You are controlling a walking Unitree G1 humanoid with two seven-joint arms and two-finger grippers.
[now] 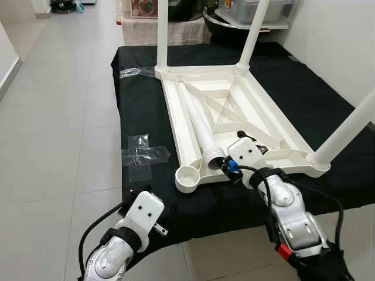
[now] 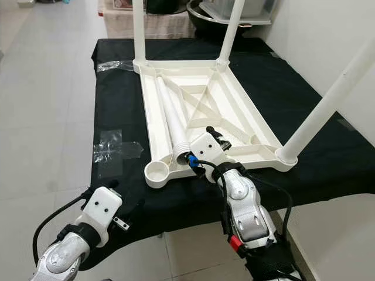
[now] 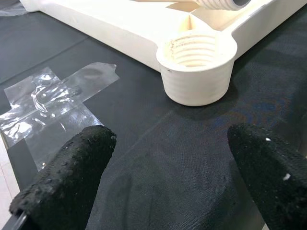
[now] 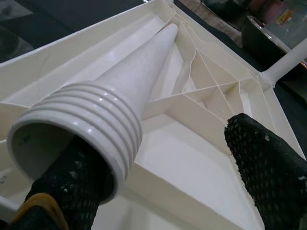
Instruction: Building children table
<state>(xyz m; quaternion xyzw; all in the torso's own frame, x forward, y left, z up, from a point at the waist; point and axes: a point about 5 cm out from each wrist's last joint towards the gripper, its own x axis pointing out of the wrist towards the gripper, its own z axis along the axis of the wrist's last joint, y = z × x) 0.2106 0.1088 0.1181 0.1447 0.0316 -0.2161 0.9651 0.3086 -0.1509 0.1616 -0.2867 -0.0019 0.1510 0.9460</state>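
Right hand (image 1: pixel 225 159) is open at the threaded end of the loose leg (image 1: pixel 198 120), one finger (image 4: pixel 72 184) inside its mouth; the leg lies in the upturned tabletop (image 1: pixel 258 111) on the black worktop (image 1: pixel 140 105). Left hand (image 3: pixel 163 167), open and empty, hovers near the vacant corner socket (image 1: pixel 187 175).

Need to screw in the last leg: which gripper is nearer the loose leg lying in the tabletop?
Right. The right gripper is at the loose leg's threaded end, one finger inside its mouth. The left gripper hovers over the black cloth, short of the empty socket.
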